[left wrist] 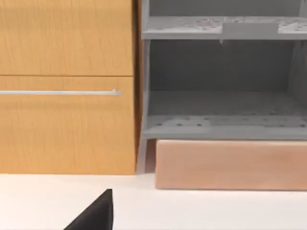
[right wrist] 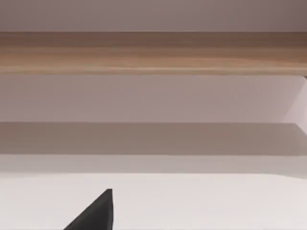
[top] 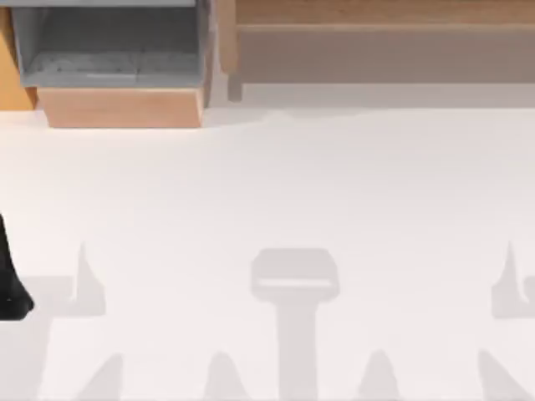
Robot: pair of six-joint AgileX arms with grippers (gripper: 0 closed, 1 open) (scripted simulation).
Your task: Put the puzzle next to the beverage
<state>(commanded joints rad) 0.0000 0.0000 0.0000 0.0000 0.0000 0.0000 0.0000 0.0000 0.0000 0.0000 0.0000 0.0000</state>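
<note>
The puzzle and the beverage are out of view. A black part of my left arm (top: 10, 280) sits at the left edge of the white table (top: 276, 184), near the front. A dark piece of my left gripper (left wrist: 96, 214) shows low in the left wrist view, facing a grey shelf unit (left wrist: 225, 96). The right wrist view has a dark piece of my right gripper (right wrist: 96, 214) over the bare tabletop, facing a long wooden shelf (right wrist: 153, 52).
At the back left a grey open shelf unit (top: 109, 50) stands on a pale wooden base (top: 121, 107), beside an orange wooden cabinet with a metal handle (left wrist: 62, 92). A long wooden shelf (top: 376, 12) runs along the back right. Grey arm shadows lie across the table's front.
</note>
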